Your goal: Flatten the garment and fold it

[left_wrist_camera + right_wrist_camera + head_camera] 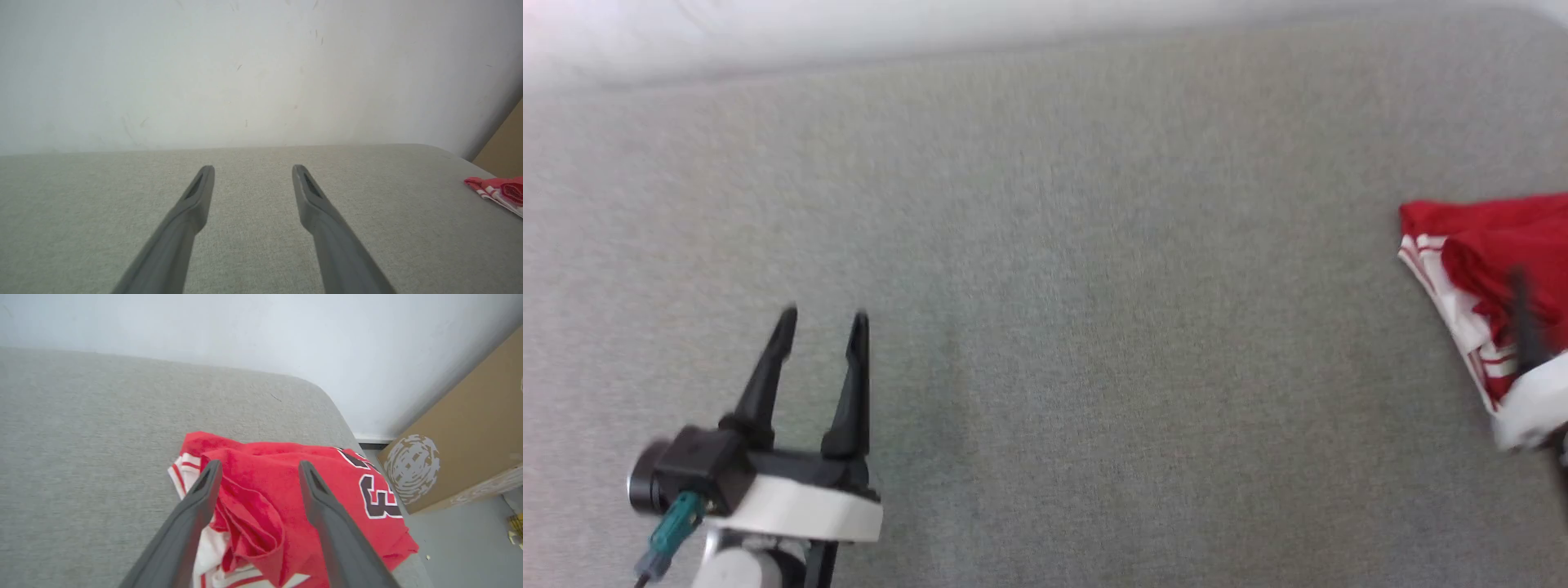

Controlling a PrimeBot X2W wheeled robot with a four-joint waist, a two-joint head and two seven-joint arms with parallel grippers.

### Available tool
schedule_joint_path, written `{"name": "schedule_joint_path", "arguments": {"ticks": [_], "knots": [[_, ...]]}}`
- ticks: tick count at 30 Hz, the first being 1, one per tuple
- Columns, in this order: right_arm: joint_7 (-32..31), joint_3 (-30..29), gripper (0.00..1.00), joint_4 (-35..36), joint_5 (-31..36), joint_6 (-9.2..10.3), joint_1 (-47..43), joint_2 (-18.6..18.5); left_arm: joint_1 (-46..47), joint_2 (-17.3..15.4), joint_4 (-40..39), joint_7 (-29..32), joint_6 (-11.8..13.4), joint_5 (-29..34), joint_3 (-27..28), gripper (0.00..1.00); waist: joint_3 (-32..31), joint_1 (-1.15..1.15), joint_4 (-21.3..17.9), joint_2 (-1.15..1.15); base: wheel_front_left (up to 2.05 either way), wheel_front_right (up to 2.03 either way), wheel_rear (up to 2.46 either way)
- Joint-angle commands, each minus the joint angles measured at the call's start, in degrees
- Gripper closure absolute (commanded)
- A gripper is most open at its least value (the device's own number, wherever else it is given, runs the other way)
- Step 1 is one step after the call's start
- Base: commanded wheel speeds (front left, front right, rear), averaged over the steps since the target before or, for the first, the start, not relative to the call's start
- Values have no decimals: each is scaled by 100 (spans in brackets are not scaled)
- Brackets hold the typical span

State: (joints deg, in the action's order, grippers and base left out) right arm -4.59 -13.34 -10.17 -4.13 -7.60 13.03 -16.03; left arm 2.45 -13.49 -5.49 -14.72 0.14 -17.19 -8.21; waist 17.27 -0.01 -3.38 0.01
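The garment (294, 486) is a crumpled red jersey with a white sleeve (206, 551), striped trim and a dark numeral, lying bunched near the right edge of the grey padded surface (81, 457). My right gripper (259, 463) is open, its two fingers on either side of a raised red fold; I cannot tell whether they touch the cloth. In the head view the garment (1486, 237) sits at the far right, with a blurred dark finger (1523, 318) over it. My left gripper (824, 317) is open and holds nothing, low on the left, far from the garment (496, 190).
The grey surface (1045, 286) runs wide between the two grippers and ends at a white wall (245, 73) behind. Its rounded right corner drops to a grey floor (470, 539), where a brown cardboard box (461, 445) stands close by.
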Motion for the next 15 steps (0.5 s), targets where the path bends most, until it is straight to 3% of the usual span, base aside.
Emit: {"name": "schedule_joint_path", "arguments": {"ticks": [1, 5, 8, 15], "knots": [[95, 93, 0, 172, -11, 11, -178, 197, -109, 60, 40, -21, 46, -96, 54, 0, -612, 1, 120, -1, 0, 0, 0], [220, 304, 0, 606, 113, 11, -517, 619, -335, 86, 94, -6, 92, -119, 52, 0, -895, 1, 184, -1, 0, 0, 0], [285, 356, 0, 799, 159, 11, -613, 713, -406, 23, 122, 34, 58, -64, -16, 0, -1008, 1, 214, -1, 0, 0, 0], [617, 369, 0, 1338, 396, 11, -935, 1027, -538, 34, 123, 8, 267, 140, 0, 0, -1317, 1, 324, -1, 0, 0, 0]]}}
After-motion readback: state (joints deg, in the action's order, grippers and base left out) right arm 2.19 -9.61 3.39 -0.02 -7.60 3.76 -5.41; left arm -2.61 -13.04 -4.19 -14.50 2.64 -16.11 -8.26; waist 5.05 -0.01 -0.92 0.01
